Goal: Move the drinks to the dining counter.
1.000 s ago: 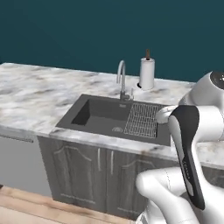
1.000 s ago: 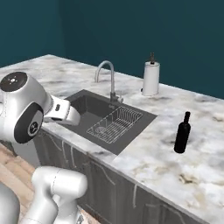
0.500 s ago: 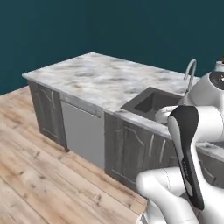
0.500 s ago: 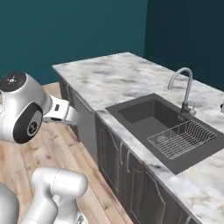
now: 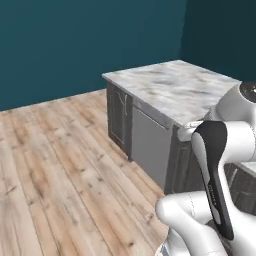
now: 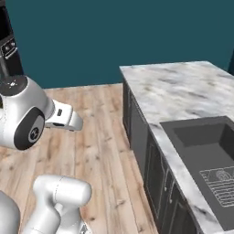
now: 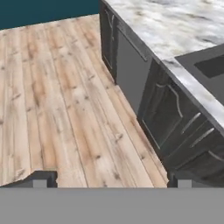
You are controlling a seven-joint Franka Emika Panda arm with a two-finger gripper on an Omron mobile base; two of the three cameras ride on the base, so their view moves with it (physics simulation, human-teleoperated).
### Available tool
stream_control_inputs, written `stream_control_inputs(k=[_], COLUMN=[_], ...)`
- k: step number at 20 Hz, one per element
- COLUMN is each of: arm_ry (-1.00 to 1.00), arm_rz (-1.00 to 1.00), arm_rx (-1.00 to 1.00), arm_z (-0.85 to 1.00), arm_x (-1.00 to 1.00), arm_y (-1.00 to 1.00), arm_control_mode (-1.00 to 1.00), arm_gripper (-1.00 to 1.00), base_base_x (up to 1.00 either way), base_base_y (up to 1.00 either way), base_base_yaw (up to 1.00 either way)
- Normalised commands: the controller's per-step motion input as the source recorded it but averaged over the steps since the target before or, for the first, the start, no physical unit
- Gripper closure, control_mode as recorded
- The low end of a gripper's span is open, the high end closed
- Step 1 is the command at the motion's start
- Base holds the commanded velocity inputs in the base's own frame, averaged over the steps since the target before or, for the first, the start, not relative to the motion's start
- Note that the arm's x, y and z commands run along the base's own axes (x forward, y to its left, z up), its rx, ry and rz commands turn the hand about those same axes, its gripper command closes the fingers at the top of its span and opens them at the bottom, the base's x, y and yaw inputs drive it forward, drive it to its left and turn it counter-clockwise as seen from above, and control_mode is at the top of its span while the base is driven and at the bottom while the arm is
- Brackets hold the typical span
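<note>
Presently no drink is to be seen from where the base stands, so where the carton and bottle sit cannot be told. Worktop [image 5: 175,90] of pale veined marble runs off to the right; its bare far end juts over the wooden floor [image 5: 60,165]. Dark sink [image 6: 208,151] is sunk into it on the far right of the right base view, a wire rack [image 6: 221,180] lying inside.

Judged from the task alone: the carton should be light and slightly soft-sided, best pinched across its flat faces below the gable and not squeezed hard. The bottle is likely heavier, stiff, smooth and apt to slip or tip; take it round the body, below the neck, keeping it upright.

Below the worktop: grey cabinet doors [image 7: 164,111] with arched panels, and a flat lighter panel [image 5: 147,145], perhaps a dishwasher front. Teal wall [image 5: 75,45] behind.

Arm is folded up close to the base, elbow high, forearm reaching out low over the floor. Hand looks down and forward along the cabinet fronts. Pincer [image 7: 109,178] shows two dark tips at the bottom corners of the hand view, set wide apart with nothing between them: spread, empty.
</note>
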Motion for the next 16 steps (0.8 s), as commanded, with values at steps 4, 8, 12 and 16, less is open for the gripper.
stream_control_inputs(k=[4,8,12,16], arm_ry=[0.00,0.00,0.00,0.00], arm_rz=[0.00,0.00,0.00,0.00], arm_rx=[0.00,0.00,0.00,0.00], arm_z=[0.00,0.00,0.00,0.00], arm_x=[0.00,0.00,0.00,0.00], arm_y=[0.00,0.00,0.00,0.00], arm_control_mode=[1.00,1.00,1.00,1.00], arm_gripper=[-1.00,-1.00,-1.00,-1.00], base_base_x=[0.00,0.00,0.00,0.00], base_base_y=[0.18,0.18,0.23,0.29], base_base_yaw=[0.60,0.59,0.57,0.52])
